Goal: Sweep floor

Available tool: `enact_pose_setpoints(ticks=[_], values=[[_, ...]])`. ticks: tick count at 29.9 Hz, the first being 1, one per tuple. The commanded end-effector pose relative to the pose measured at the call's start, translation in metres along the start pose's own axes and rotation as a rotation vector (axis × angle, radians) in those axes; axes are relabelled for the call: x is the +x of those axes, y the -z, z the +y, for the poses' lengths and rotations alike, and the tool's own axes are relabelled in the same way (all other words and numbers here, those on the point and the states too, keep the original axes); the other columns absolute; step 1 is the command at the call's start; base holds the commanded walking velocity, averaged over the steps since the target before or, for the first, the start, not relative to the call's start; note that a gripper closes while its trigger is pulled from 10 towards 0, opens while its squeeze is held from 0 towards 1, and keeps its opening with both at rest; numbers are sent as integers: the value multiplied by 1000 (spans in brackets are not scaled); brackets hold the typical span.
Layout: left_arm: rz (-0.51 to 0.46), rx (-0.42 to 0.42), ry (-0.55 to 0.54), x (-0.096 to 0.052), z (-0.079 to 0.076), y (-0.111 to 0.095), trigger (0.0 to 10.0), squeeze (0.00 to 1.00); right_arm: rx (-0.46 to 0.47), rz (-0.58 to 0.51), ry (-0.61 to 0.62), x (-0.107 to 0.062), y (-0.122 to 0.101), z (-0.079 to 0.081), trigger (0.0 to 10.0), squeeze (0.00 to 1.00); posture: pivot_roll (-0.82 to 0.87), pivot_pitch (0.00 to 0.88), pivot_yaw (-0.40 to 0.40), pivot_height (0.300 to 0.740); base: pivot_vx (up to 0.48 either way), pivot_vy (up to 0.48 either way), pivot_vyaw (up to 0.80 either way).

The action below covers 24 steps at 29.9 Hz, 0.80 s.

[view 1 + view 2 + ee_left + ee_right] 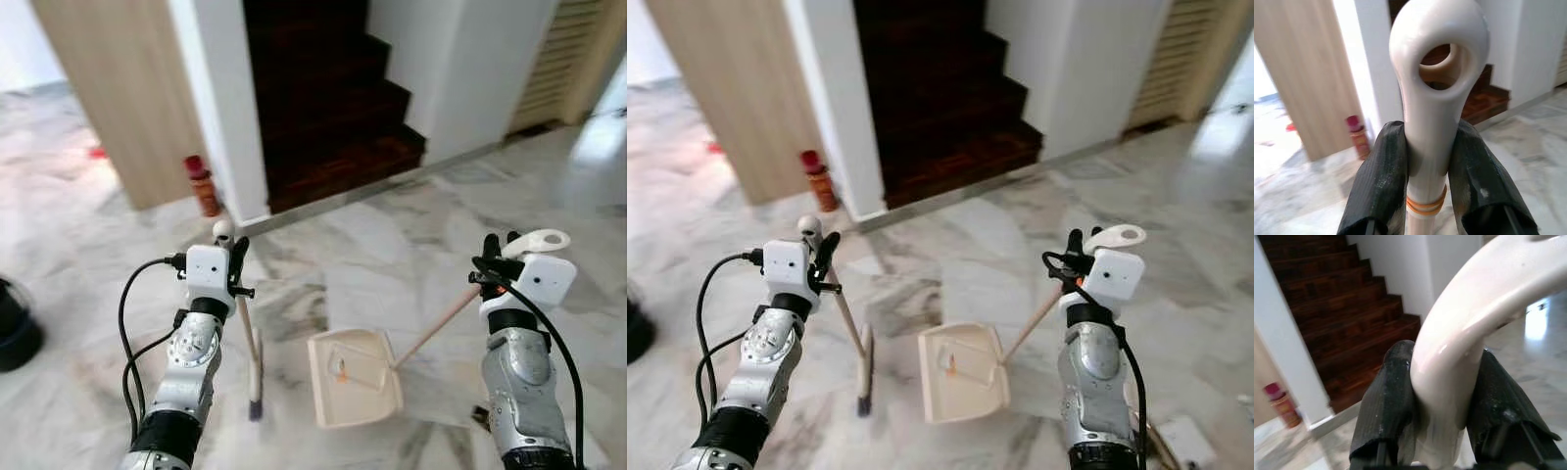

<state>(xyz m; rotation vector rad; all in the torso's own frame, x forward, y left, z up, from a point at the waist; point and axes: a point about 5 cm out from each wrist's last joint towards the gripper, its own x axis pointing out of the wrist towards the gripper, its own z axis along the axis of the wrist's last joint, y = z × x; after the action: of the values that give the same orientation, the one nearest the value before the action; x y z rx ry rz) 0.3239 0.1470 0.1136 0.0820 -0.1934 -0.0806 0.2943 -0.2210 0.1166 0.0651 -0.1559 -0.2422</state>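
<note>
Marble floor (411,225) below dark stairs (333,108): left gripper (235,257) clamps the broom (251,352), right gripper (493,257) clamps the dustpan (355,377) handle, pan flat at lower centre to catch sweepings.

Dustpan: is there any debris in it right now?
Yes, a small orange bit lies inside the cream dustpan held just above the marble floor.

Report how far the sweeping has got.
Done: both tools are gripped, and a small orange scrap lies in the dustpan. In hand: left gripper holds the broom, right gripper the dustpan handle. Left: I can't make out other debris on the marble floor.
</note>
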Motion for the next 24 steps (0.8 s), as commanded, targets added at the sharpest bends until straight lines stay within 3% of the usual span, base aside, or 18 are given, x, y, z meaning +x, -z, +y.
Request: enact_pose_setpoints(ticks=[1,24], values=[[-61,10,0,5,2,-13,10000,0,11,-60,-6,5,-13,2,10000,0,-129,0,15,740,0,0,794],[-56,37,-11,2,10,-14,10000,0,24,-50,-24,6,-12,6,10000,0,-106,0,19,740,0,0,794]])
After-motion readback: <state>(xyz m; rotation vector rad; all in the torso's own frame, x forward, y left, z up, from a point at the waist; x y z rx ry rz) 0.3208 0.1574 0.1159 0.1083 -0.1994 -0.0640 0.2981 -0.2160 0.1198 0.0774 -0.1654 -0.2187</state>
